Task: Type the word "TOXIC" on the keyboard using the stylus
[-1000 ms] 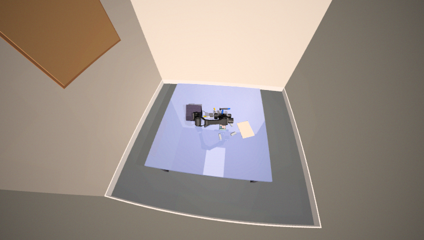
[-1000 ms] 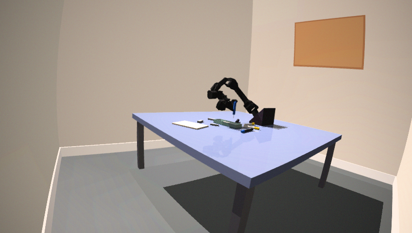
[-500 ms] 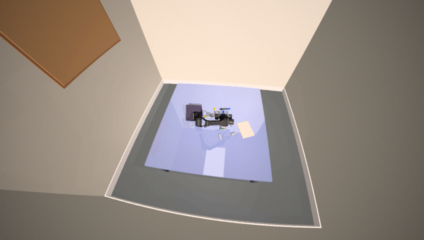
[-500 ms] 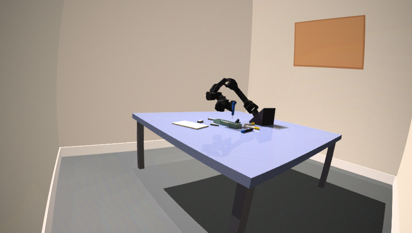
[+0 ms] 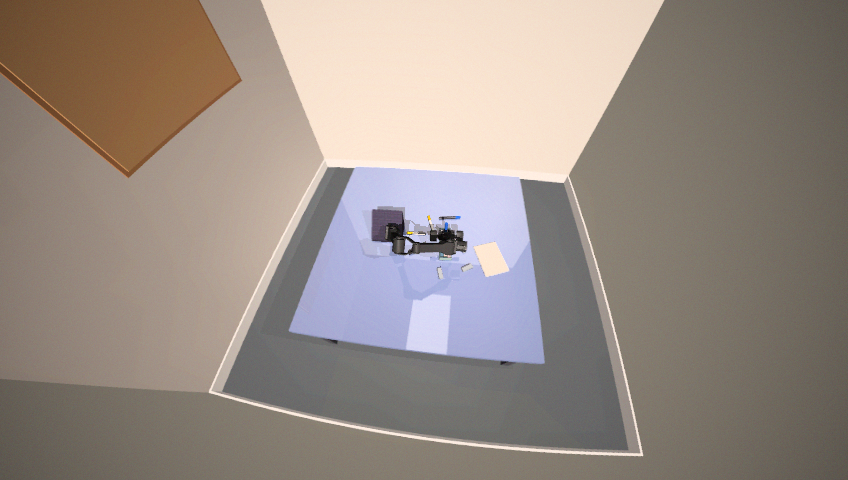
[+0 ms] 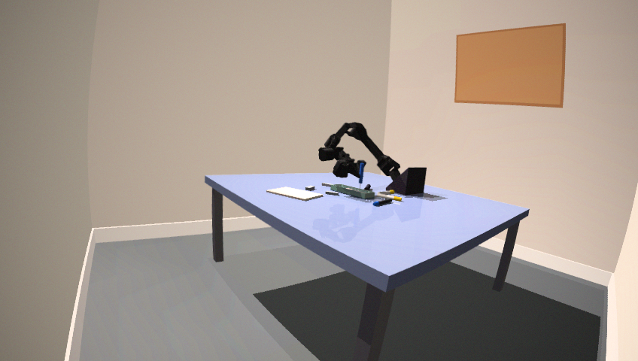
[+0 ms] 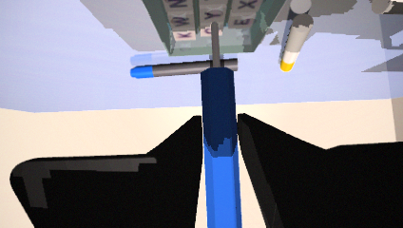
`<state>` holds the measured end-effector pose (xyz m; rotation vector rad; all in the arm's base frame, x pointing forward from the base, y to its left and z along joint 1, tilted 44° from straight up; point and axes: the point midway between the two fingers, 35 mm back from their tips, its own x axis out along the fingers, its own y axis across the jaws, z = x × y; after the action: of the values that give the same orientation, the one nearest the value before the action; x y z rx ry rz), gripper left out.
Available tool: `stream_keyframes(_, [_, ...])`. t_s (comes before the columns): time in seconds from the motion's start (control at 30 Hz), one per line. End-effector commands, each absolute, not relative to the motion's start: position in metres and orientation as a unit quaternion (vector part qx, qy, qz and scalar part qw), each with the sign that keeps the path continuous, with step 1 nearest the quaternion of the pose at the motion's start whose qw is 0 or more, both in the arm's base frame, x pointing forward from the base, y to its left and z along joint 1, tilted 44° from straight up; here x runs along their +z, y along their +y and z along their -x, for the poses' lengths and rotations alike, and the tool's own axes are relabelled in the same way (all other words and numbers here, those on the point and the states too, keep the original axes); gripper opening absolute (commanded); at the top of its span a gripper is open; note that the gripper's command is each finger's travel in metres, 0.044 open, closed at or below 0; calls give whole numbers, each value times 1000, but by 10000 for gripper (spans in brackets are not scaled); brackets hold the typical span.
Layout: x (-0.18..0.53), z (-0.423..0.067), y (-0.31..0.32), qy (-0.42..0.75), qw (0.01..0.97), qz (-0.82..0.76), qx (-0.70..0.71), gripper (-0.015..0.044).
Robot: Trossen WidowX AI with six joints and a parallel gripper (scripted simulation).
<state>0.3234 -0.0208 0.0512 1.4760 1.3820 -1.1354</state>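
Gripping the blue stylus (image 7: 220, 142), end effector (image 7: 219, 138) is clamped on its shaft, thin tip over the keyboard's (image 7: 214, 24) near-edge keys; blue-capped marker (image 7: 182, 69) and yellow-tipped marker (image 7: 296, 40) lie on desk (image 6: 402, 241) beside keyboard.

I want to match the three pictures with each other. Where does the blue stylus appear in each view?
Top: the stylus is a tiny blue spot at the arm's tip.
Exterior: it stands upright in the gripper, above the keyboard.
Wrist: the blue shaft is at centre, between the black fingers.
Shared landmark: the blue-capped marker.
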Motion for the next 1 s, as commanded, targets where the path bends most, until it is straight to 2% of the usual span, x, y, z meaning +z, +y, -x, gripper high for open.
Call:
stream_keyframes(0.0, [50,-322,-20,548,399,-583,-448,81])
stream_keyframes(0.97, [39,-321,-31,548,399,-583,-448,81])
